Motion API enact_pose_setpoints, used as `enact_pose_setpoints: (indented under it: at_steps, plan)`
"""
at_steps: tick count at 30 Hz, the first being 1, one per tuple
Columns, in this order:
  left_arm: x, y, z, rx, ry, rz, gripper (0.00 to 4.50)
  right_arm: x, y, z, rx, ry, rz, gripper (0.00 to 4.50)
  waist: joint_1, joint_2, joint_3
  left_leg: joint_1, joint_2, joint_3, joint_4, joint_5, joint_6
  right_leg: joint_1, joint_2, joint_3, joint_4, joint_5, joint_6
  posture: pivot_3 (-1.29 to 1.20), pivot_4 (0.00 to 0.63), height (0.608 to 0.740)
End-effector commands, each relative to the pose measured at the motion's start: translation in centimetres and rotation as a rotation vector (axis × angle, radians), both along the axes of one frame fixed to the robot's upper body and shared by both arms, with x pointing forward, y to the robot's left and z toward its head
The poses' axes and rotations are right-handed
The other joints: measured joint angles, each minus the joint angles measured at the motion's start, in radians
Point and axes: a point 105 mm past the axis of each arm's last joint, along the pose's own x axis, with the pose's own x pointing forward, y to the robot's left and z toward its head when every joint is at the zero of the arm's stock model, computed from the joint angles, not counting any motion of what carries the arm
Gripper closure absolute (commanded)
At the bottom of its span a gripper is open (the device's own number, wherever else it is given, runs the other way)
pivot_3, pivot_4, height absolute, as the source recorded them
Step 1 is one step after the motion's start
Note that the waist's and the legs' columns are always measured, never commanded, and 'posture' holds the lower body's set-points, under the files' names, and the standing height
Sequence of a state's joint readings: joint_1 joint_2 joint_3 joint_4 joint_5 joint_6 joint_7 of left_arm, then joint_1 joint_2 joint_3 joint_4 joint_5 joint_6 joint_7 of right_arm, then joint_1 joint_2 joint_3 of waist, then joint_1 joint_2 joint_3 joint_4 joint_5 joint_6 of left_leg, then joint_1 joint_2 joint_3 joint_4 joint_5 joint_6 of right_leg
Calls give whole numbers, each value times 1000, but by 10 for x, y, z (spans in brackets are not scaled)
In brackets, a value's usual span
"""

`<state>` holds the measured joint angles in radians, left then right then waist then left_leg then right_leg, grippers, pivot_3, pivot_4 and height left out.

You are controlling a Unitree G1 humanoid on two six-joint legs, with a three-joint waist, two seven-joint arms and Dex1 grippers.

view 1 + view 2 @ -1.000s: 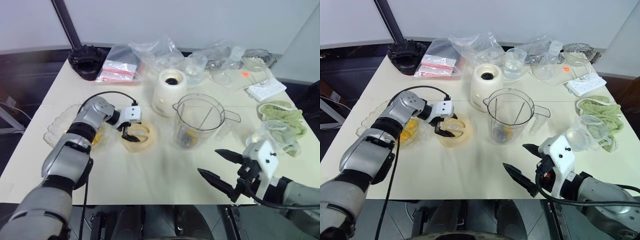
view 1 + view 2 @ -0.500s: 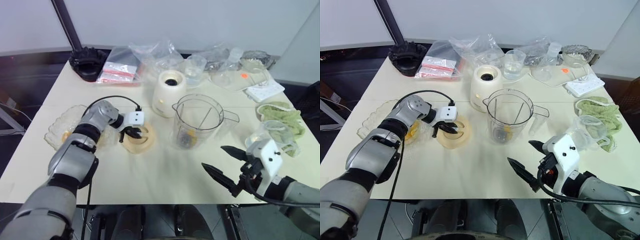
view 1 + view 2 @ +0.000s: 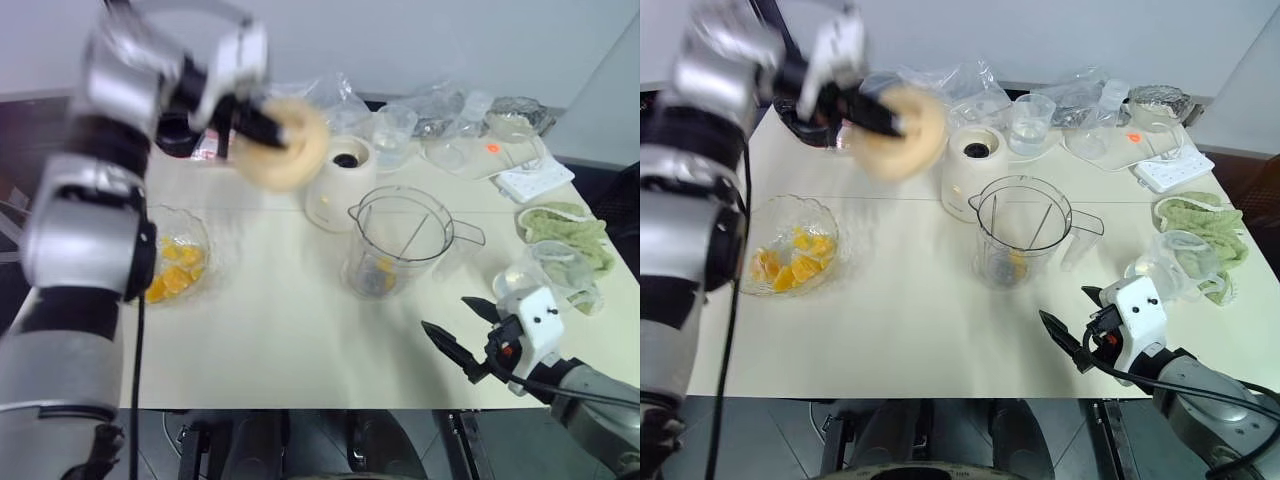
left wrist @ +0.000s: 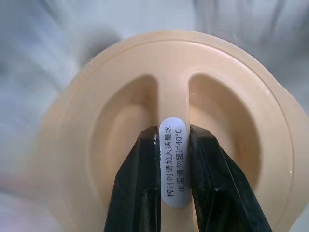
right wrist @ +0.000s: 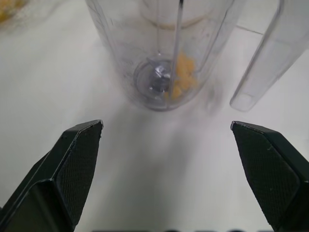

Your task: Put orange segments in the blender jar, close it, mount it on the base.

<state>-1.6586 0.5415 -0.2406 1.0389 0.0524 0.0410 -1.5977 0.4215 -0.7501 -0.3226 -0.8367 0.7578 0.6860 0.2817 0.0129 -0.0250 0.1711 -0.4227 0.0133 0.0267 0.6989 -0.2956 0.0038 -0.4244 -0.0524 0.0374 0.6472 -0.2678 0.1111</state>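
Lifted off the worktop [image 3: 300,330] since a second ago, the cream-yellow lid [image 3: 285,145] now hangs in the air at the far left, high above the spot where it lay, blurred by the motion. The left tool [image 4: 171,159] is clamped on the lid's raised centre bar, one black finger on each side of its white label [image 4: 173,159]. With the arm gone from over it, the scalloped glass bowl [image 3: 790,255] at the left shows in full, holding several orange segments [image 3: 790,268].

Right of the lid stands the base [image 3: 338,185], cream-white, its dark round socket facing up. Just near and right of the base, the blender jar [image 3: 398,245] stands upright and uncovered on the worktop, handle toward the right, with a few orange segments and the small blade at its bottom.

At the near right the right tool [image 3: 470,335] hovers well above the worktop, its fingers spread wide apart and empty, pointing toward the jar.

Along the far edge lie plastic bags [image 3: 310,105], a clear cup [image 3: 392,135] and a white power strip [image 3: 533,180]; a green cloth [image 3: 565,230] sits at the right.
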Motion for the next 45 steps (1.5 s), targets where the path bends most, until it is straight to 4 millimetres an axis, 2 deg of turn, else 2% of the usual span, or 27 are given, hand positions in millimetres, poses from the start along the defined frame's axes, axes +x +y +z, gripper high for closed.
enact_pose_setpoints:
  at_steps: [1,4,7,14,18,30,34,36,45]
  plan:
    - [-9,-33,8,-49,68,-94,4247,11,-4,8,-11,-72,-23,0,2,1,-1,2,-1,0,0,0,0,1,-1,0,0,0,0,0,150,740]
    - [-15,-59,9,-46,120,-139,4247,16,-8,7,-17,-86,-55,0,-2,0,0,2,-2,0,2,0,0,2,1,1,1,1,1,0,150,740]
    - [-24,-92,-6,11,188,-197,4247,21,-16,5,-28,-100,-116,0,-4,0,0,3,-1,0,2,1,-1,1,4,4,2,1,0,0,150,740]
    - [-34,-130,-44,179,210,-284,4247,19,-13,-3,-24,-104,-165,0,-10,1,0,2,0,0,0,1,-1,-2,6,5,3,1,0,0,150,740]
    - [-36,-139,-67,274,170,-338,4247,20,-10,-1,-12,-127,-187,0,-8,2,0,2,0,1,0,1,-1,-2,5,6,3,1,0,0,150,740]
    - [-37,-147,-94,341,199,-351,4247,14,-9,1,-6,-152,-250,0,-1,2,0,2,0,2,1,1,-1,-2,5,6,3,2,0,0,150,740]
    - [-32,-149,-102,326,205,-305,4247,16,-7,3,1,-164,-260,0,-1,2,-1,4,0,2,1,1,-1,-1,5,7,3,2,-1,0,150,740]
    - [-28,-149,-98,310,182,-278,4247,16,-5,2,4,-163,-261,0,0,2,-1,4,0,2,1,1,-1,0,5,7,3,2,-1,0,150,740]
    - [-33,-152,-51,199,163,-268,4247,17,-5,0,7,-161,-266,0,-2,2,-1,4,-1,2,1,1,-1,0,6,7,3,2,-1,0,150,740]
